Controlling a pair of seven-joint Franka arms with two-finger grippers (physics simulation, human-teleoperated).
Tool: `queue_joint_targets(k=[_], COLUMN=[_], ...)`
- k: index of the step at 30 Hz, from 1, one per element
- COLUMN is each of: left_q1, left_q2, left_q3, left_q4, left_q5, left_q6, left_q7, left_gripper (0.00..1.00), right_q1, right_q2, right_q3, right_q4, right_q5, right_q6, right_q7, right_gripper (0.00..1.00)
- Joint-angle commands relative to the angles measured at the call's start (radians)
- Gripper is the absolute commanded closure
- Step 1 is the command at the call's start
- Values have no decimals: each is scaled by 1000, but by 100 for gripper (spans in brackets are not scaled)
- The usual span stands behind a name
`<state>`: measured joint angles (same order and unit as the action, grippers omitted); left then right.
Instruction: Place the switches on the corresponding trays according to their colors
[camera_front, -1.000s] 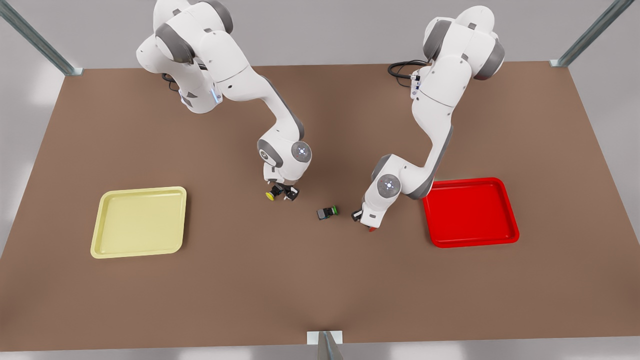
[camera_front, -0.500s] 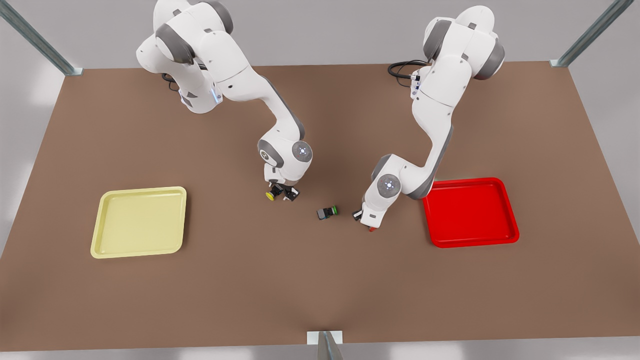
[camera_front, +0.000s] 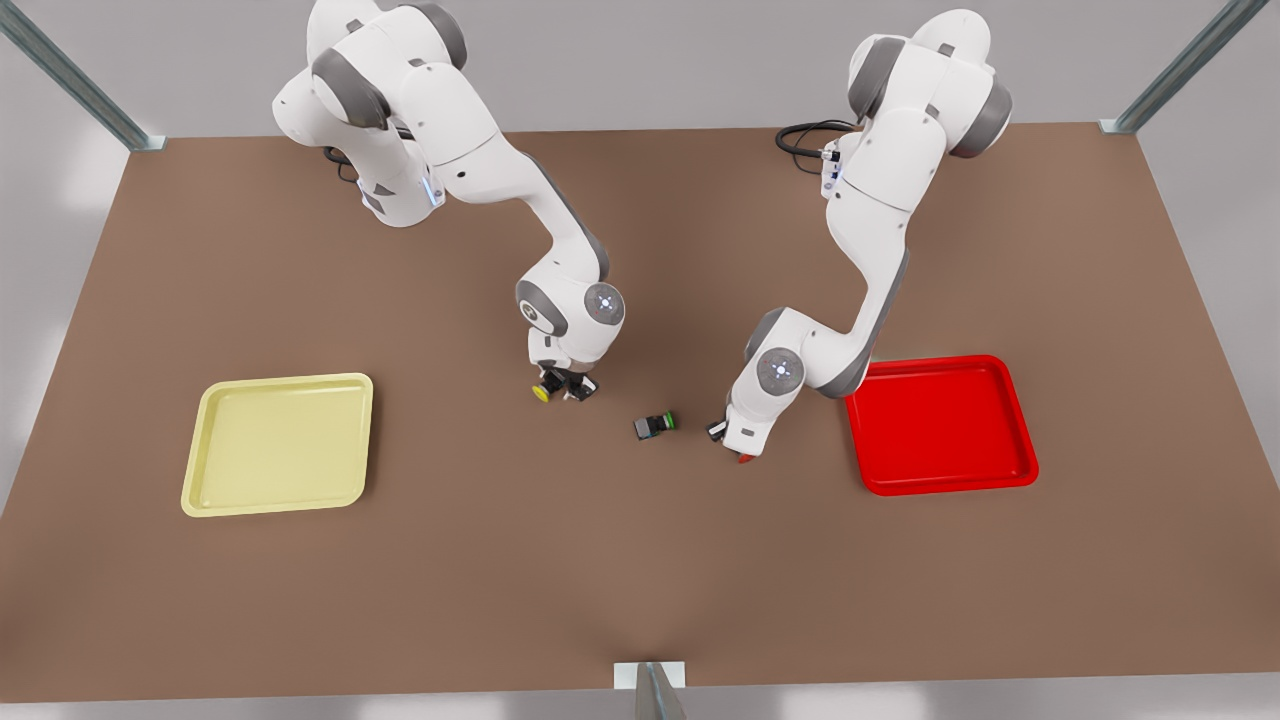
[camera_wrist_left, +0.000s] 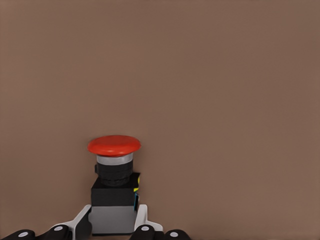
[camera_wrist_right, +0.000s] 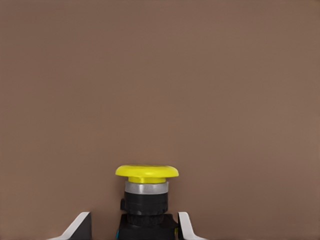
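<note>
- The left gripper, on the arm at the front view's right, is sitting low over the table, just image-left of the red tray.
- The left wrist view is showing the red switch between that gripper's fingers; the fingers are flanking its grey base on both sides, clenched on it. In the front view, only a sliver of red is peeking out under the wrist.
- The right gripper, on the arm at the front view's left, is sitting over the table centre, well apart from the yellow tray.
- The right wrist view is showing the yellow switch between that gripper's fingers; small gaps are visible beside its body, so grip contact cannot be confirmed. The front view is showing the yellow cap at the gripper's image-left side.
- The green switch is lying on its side between the two grippers, touching neither.
</note>
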<state>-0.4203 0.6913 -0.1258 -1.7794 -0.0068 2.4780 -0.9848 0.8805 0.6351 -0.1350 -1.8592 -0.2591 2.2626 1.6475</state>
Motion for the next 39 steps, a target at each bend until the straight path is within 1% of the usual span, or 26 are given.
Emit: queue_joint_targets(k=[1, 7, 8, 16, 19, 26, 29, 33, 35, 37, 39], left_q1=[0, 3, 3, 3, 12, 80, 136, 207, 251, 314, 376], left_q2=[2, 7, 7, -12, -50, -185, -254, -332, -386, -426, -452], left_q3=[0, 0, 0, 0, 0, 0, 0, 0, 0, 0, 0], left_q4=[0, 0, 0, -3, -18, -136, -201, -258, -316, -357, -383], left_q5=[1, 1, 1, 1, 2, 5, 5, 8, 8, 10, 10], left_q6=[1, 5, 5, -7, -25, -79, -91, -154, -156, -162, -163], left_q7=[2, 3, 3, -3, -2, 86, 178, 301, 373, 469, 545], left_gripper=[45, 45, 50, 48, 48, 48, 48, 48, 48, 48, 48], right_q1=[0, 0, -2, 0, 0, 0, 0, 0, 0, -2, -25], right_q2=[1, -3, -5, -6, -5, -11, -18, -35, -37, -77, -156], right_q3=[0, 0, 0, 2, 2, 3, 8, 8, 8, 9, 21], right_q4=[0, 0, 0, 0, 0, -2, -2, -9, -11, -40, -126], right_q5=[0, 0, 0, 0, -2, -2, -2, -3, -6, -8, -9], right_q6=[0, 0, -2, -2, -2, -8, -14, -18, -18, -17, -3], right_q7=[0, -2, -2, -2, -2, -3, -3, -5, -5, -21, -86], right_gripper=[36, 43, 43, 45, 49, 49, 49, 49, 49, 49, 49])
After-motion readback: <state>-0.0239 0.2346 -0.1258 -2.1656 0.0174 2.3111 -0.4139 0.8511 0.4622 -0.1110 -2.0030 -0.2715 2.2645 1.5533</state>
